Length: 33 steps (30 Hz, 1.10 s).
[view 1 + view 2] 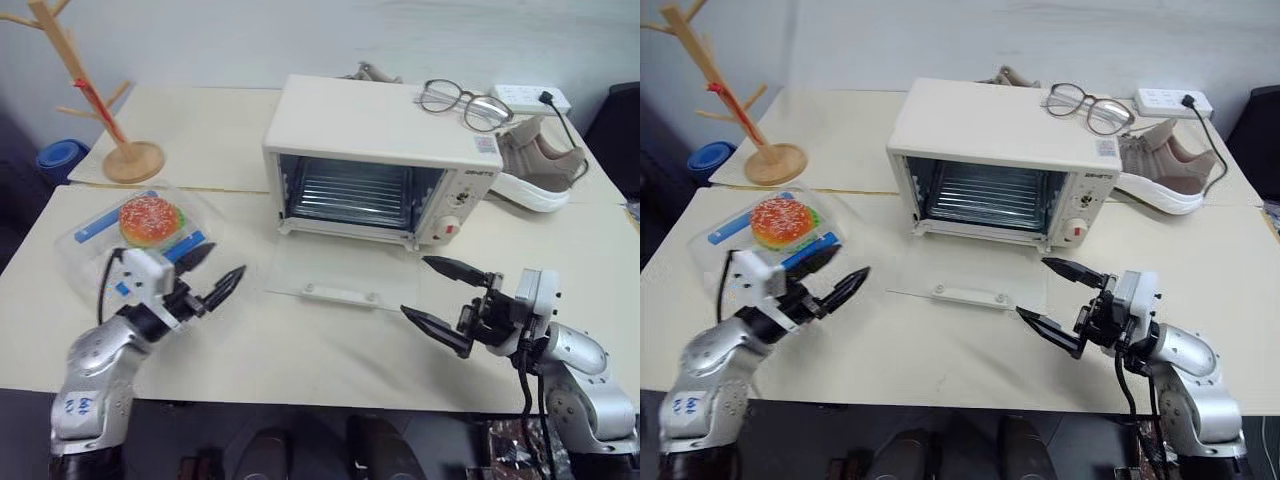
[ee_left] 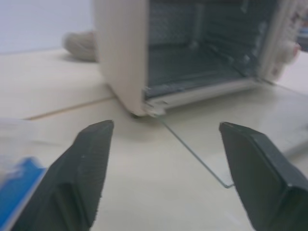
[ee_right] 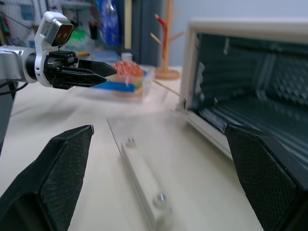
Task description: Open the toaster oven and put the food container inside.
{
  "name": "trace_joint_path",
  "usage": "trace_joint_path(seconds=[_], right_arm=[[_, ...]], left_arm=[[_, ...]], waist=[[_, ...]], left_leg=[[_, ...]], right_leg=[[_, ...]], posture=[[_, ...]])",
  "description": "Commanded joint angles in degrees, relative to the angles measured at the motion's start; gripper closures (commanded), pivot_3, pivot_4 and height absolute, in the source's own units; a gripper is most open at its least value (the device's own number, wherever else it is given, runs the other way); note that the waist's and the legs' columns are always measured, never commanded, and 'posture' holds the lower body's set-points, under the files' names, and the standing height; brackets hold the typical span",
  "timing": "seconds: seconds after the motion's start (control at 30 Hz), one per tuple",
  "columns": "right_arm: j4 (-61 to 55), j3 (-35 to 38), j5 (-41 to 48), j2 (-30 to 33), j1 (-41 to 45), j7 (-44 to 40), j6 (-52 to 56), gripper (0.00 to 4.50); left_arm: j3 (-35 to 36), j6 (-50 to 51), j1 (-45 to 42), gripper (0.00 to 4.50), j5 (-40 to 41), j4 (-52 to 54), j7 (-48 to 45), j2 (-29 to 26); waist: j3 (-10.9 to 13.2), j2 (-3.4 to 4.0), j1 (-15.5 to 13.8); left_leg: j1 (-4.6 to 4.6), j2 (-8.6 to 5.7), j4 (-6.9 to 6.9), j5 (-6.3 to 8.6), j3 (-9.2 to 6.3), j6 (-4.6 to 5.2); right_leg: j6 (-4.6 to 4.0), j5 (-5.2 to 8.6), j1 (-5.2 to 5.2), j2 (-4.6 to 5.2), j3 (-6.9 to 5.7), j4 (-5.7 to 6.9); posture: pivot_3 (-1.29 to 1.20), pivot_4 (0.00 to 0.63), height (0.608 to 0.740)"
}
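The cream-white toaster oven point(image 1: 380, 125) stands at the table's middle back, its cavity showing. Its glass door point(image 1: 340, 270) lies flat on the table in front of it, white bar handle point(image 1: 340, 295) nearest me. The food container point(image 1: 95, 235), a clear tray with blue strips and a sesame-bun burger point(image 1: 150, 220), rests at the left. Just right of it, my left gripper point(image 1: 228, 257) is open and holds nothing, pointing toward the oven point(image 2: 125, 57). At the door's right front corner my right gripper point(image 1: 414, 285) stands wide open and bare, facing the handle point(image 3: 142, 180) and the left gripper point(image 3: 103, 74).
A wooden mug tree point(image 1: 90, 95) stands at the back left, with a blue object point(image 1: 60, 157) beyond the table edge. Glasses point(image 1: 462, 102) lie on the oven's top. A shoe point(image 1: 540, 165) and a power strip point(image 1: 530, 97) sit at the back right.
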<state>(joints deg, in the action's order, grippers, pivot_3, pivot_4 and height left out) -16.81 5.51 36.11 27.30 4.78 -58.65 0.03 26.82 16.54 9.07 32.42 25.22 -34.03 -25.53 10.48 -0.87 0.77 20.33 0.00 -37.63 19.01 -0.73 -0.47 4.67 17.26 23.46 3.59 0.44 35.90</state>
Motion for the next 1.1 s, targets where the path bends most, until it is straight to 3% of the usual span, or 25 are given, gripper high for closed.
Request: trace_joint_path(seconds=[0.03, 0.17, 0.3, 0.43, 0.63, 0.7, 0.97, 1.1], right_arm=[[3.74, -3.92, -3.0, -3.14, 4.38, -4.17, -6.46, 0.0], [7.87, -5.59, -4.5, -4.43, 7.13, -7.99, -10.6, 0.0], [11.46, -6.07, -5.79, -5.04, 8.46, -9.8, -13.85, 0.0], [13.1, -5.51, -6.08, -4.27, 8.46, -10.74, -15.73, 0.0], [12.81, -4.91, -6.28, -3.2, 7.33, -10.49, -16.19, 0.0], [12.52, -4.83, -6.41, -2.98, 6.98, -10.19, -16.25, 0.0], [10.43, -4.82, -7.23, -2.87, 5.45, -8.0, -15.9, 0.0], [9.74, -4.62, -7.84, -2.8, 4.97, -6.84, -15.98, 0.0]], left_arm=[[21.94, 2.13, 14.02, 0.02, 10.25, 6.63, 5.37, 2.14], [32.32, 3.01, 20.44, 0.02, 12.5, 2.97, 11.81, 3.42], [33.92, 6.47, 19.59, 0.02, 17.97, 0.98, 15.84, 2.98], [31.92, 16.23, 12.33, 0.02, 26.96, -3.11, 22.41, -4.13], [25.01, 33.6, -1.68, 0.02, 27.95, -16.26, 33.85, -19.94], [23.06, 36.87, -5.9, 0.02, 26.62, -20.84, 35.5, -22.99], [14.44, 48.14, -19.7, 0.02, 23.56, -31.82, 34.93, -27.91], [12.7, 49.83, -21.73, 0.92, 20.03, -34.32, 33.76, -28.77]], waist=[[0.01, -0.06, 1.25], [0.05, -0.03, -0.62], [0.02, -0.08, -1.64], [-0.02, -0.15, -1.94], [-0.02, -0.16, -0.79], [-0.02, -0.16, -0.31], [-0.02, -0.16, 1.03], [-0.02, -0.16, 0.92]], left_leg=[[-0.01, 0.03, 0.02, 0.06, 0.01, 0.03], [0.03, 0.0, 0.11, 0.07, -0.14, 0.05], [-0.12, -0.14, -0.05, 0.02, -0.23, 0.14], [-0.16, -0.13, -0.04, 0.03, -0.33, 0.14], [-0.04, -0.17, 0.08, 0.02, -0.26, 0.06], [-0.03, -0.17, 0.14, 0.0, -0.25, 0.02], [-0.01, -0.16, 0.37, -0.13, -0.18, -0.22], [-0.02, -0.15, 0.4, -0.23, -0.17, -0.4]], right_leg=[[-0.05, 0.03, -0.02, 0.0, 0.0, -0.03], [-0.13, 0.08, -0.01, 0.02, -0.2, -0.17], [-0.11, 0.06, -0.35, 0.19, -0.26, -0.15], [-0.14, 0.07, -0.42, 0.23, -0.37, -0.14], [-0.16, 0.08, -0.1, 0.21, -0.3, 0.01], [-0.16, 0.08, -0.04, 0.19, -0.3, 0.03], [-0.15, 0.08, 0.14, 0.13, -0.24, 0.06], [-0.15, 0.08, 0.18, 0.12, -0.22, 0.09]], posture=[[0.0, 0.15, 0.74], [0.0, 0.15, 0.74], [0.0, 0.15, 0.74], [0.0, 0.15, 0.74], [0.0, 0.15, 0.74], [0.0, 0.15, 0.74], [0.0, 0.15, 0.74], [0.0, 0.15, 0.74]])
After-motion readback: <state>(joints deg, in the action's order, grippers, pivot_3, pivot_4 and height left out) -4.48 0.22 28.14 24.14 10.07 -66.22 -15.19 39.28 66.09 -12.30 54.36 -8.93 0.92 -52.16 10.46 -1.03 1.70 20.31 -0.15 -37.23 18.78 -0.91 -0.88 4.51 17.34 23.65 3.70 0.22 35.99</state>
